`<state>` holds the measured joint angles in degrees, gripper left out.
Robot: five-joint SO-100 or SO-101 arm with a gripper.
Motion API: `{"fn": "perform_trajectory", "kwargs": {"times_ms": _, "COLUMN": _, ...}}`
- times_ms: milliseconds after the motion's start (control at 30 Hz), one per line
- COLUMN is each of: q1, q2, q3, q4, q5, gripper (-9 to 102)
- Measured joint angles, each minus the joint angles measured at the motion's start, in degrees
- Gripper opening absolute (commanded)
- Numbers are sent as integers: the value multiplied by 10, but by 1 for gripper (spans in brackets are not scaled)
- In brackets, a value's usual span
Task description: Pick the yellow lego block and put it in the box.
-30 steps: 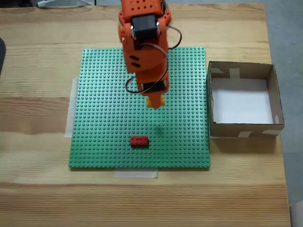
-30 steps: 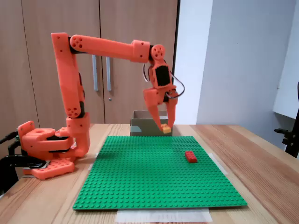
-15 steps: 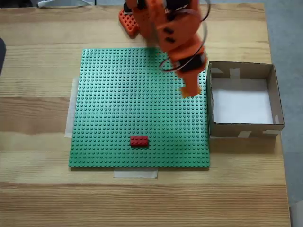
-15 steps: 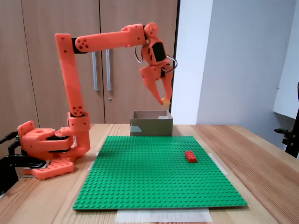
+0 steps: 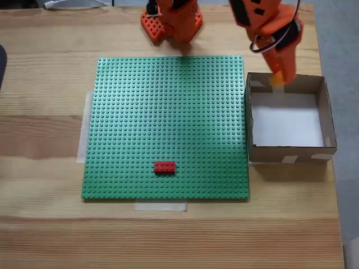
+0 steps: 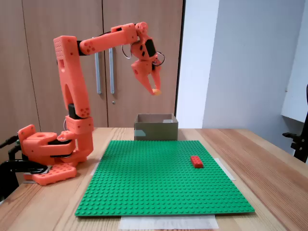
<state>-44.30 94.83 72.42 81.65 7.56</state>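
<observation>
Gripper [image 5: 276, 80], clamped on the yellow lego block [image 5: 277, 80], hangs high over the far edge of the box [image 5: 328, 115], so release here risks the block striking the far wall and bouncing outside rather than landing inside.

In a fixed view from above, the orange arm [image 5: 263, 22] reaches from the table's far edge toward the right. Its gripper [image 5: 277, 78] is closed on the yellow block [image 5: 276, 80], positioned over the far edge of the box [image 5: 325, 112]. The box stands on the table [image 5: 45, 224], just beside the right edge of the green baseplate [image 5: 140, 112]. A red brick [image 5: 165, 166] sits on the baseplate near its front edge. Pale tape [image 5: 160, 205] shows at the baseplate's front and left edges.
</observation>
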Motion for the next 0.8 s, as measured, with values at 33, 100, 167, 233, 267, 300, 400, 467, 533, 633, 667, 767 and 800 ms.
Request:
{"fn": "perform_trajectory", "kwargs": {"times_ms": 33, "q1": -8, "q2": 0, "q3": 0, "q4": -9, "q5": -2, "gripper": 2}}
{"fn": "perform_trajectory", "kwargs": {"times_ms": 100, "q1": -30, "q2": 0, "q3": 1, "q4": -31, "q5": -6, "gripper": 2}}
{"fn": "perform_trajectory", "kwargs": {"times_ms": 167, "q1": -39, "q2": -2, "q3": 2, "q4": -47, "q5": -7, "gripper": 2}}
{"fn": "perform_trajectory", "kwargs": {"times_ms": 233, "q1": -39, "q2": -10, "q3": 8, "q4": -62, "q5": -7, "gripper": 2}}
{"fn": "perform_trajectory", "kwargs": {"times_ms": 267, "q1": -40, "q2": -18, "q3": 9, "q4": -69, "q5": -7, "gripper": 2}}
{"fn": "perform_trajectory", "kwargs": {"times_ms": 300, "q1": -42, "q2": -25, "q3": 9, "q4": -73, "q5": -7, "gripper": 2}}
{"fn": "perform_trajectory", "kwargs": {"times_ms": 400, "q1": -48, "q2": -50, "q3": 9, "q4": -86, "q5": -7, "gripper": 1}}
{"fn": "perform_trajectory", "kwargs": {"times_ms": 467, "q1": -46, "q2": -72, "q3": 9, "q4": -92, "q5": -9, "gripper": 1}}
{"fn": "perform_trajectory", "kwargs": {"times_ms": 533, "q1": -44, "q2": -95, "q3": 9, "q4": -97, "q5": -9, "gripper": 1}}
{"fn": "perform_trajectory", "kwargs": {"times_ms": 633, "q1": -45, "q2": -133, "q3": 3, "q4": -98, "q5": -9, "gripper": 1}}
{"fn": "perform_trajectory", "kwargs": {"times_ms": 667, "q1": -46, "q2": -146, "q3": -1, "q4": -100, "q5": -9, "gripper": 1}}
{"fn": "perform_trajectory", "kwargs": {"times_ms": 767, "q1": -42, "q2": -180, "q3": -4, "q4": -112, "q5": -13, "gripper": 0}}
{"fn": "perform_trajectory", "kwargs": {"times_ms": 800, "q1": -39, "q2": -191, "q3": -5, "q4": -116, "q5": -16, "gripper": 0}}
